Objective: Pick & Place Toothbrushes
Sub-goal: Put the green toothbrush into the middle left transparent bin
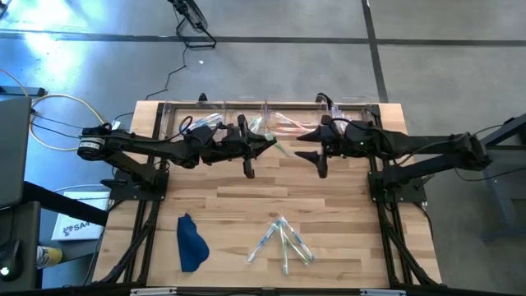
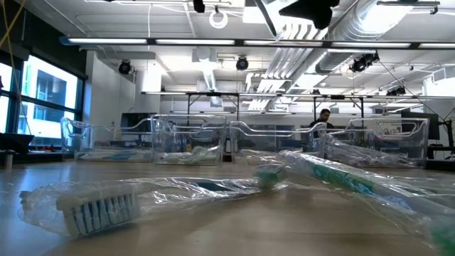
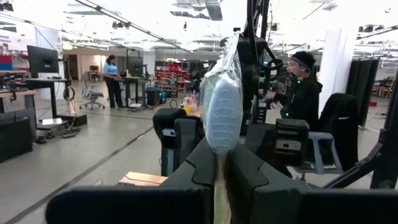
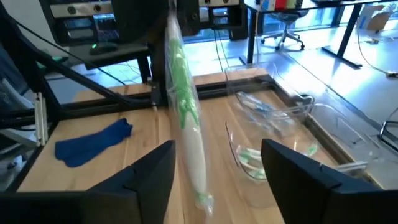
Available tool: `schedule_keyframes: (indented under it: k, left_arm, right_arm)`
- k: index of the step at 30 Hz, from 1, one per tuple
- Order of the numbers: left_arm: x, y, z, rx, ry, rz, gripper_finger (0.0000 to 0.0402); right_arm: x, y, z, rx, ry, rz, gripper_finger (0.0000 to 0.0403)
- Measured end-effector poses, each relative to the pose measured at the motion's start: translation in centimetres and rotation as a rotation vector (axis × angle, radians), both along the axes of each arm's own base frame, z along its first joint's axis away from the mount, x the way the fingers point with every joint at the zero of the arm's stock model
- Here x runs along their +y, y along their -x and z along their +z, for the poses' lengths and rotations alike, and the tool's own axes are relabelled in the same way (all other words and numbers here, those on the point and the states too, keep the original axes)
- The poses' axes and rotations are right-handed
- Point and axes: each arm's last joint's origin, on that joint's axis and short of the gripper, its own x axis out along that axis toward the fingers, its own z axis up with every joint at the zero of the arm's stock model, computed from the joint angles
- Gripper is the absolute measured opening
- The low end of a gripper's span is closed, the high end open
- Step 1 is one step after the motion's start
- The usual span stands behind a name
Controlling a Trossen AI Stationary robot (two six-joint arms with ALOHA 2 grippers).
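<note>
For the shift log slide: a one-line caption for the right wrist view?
Right tool open, a green toothbrush in its wrapper between its fingers, above clear bins and blue cloth.

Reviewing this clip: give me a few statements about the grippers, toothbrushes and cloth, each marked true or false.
1. The left gripper is shut on a wrapped toothbrush. True.
2. The right gripper is clamped tight on a green toothbrush. False: its fingers stand apart, clear of it.
3. The blue cloth lies in a bin. False: it lies on the table.
4. Several loose toothbrushes lie on the table. True.
</note>
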Motion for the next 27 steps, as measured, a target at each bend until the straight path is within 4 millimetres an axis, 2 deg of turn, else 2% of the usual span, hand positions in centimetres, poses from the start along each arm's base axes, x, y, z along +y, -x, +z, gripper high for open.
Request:
schedule_keyframes:
  k: [10,14,21,27]
  left_arm:
    - [0.0,0.1,0.0,0.004,-0.001,-0.004,0.001]
    - [0.8,0.7,0.5,0.015,0.008,0.006,0.001]
    - [3.6,2.8,0.0,0.222,0.101,0.09,0.001]
    - [6.6,4.0,-0.4,0.294,0.156,0.13,0.001]
  right_arm:
    - [0.0,2.8,0.0,0.106,0.005,-0.059,0.0246]
    - [0.1,3.8,0.2,0.125,-0.014,-0.063,0.0246]
    - [0.1,4.1,-0.1,0.16,-0.016,-0.065,0.0246]
    - [0.1,3.7,-0.5,0.184,-0.039,-0.064,0.0246]
